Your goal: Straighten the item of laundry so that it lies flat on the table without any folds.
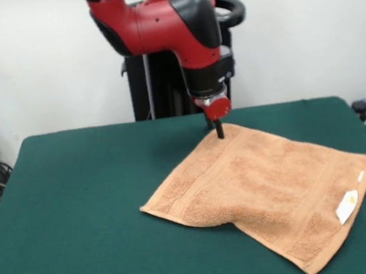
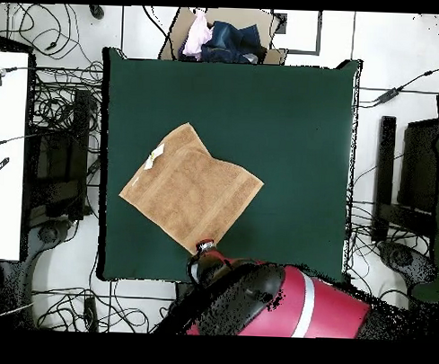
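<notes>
Here the peach-orange towel [image 1: 264, 190] lay on the green table [image 1: 78, 211], right of centre in the front view, turned diamond-wise with one corner nearest and its slightly longer axis running near-right to far-left. A white label [image 1: 347, 207] sat near its right edge. It was mostly flat, with its near-left edge lifted. At the far corner stood the gripper [image 1: 219, 131]; finger state could not be told

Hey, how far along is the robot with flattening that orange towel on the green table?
Mostly done: the peach-orange terry towel lies spread open on the dark green felt table, label side up. In hand: the red arm's gripper sits at the towel's far corner in the front view. Left: the near edge in the front view looks humped or tucked under, so that ridge needs smoothing.
</notes>
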You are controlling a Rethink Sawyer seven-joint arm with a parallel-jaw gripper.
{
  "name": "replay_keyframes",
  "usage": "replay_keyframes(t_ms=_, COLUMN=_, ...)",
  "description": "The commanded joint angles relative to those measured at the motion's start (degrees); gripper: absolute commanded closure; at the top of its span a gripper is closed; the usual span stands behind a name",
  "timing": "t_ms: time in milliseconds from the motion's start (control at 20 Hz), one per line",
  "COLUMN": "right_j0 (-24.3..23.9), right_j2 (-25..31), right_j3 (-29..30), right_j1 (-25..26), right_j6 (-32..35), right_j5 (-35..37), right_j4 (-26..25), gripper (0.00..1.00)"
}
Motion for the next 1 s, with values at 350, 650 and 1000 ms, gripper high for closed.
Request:
replay_keyframes(t_ms=350, right_j0=0.8, right_j2=-0.1, right_j3=-11.1, right_j1=15.3, right_j6=4.3, right_j5=-9.0, right_j4=2.8, gripper=0.00)
replay_keyframes(t_ms=650, right_j0=-1.7, right_j2=2.2, right_j3=-10.2, right_j1=15.9, right_j6=3.3, right_j5=-8.6, right_j4=1.5, gripper=0.00)
replay_keyframes(t_ms=1000, right_j0=-1.5, right_j2=2.6, right_j3=-9.9, right_j1=16.7, right_j6=3.8, right_j5=-11.1, right_j4=1.4, gripper=1.00)
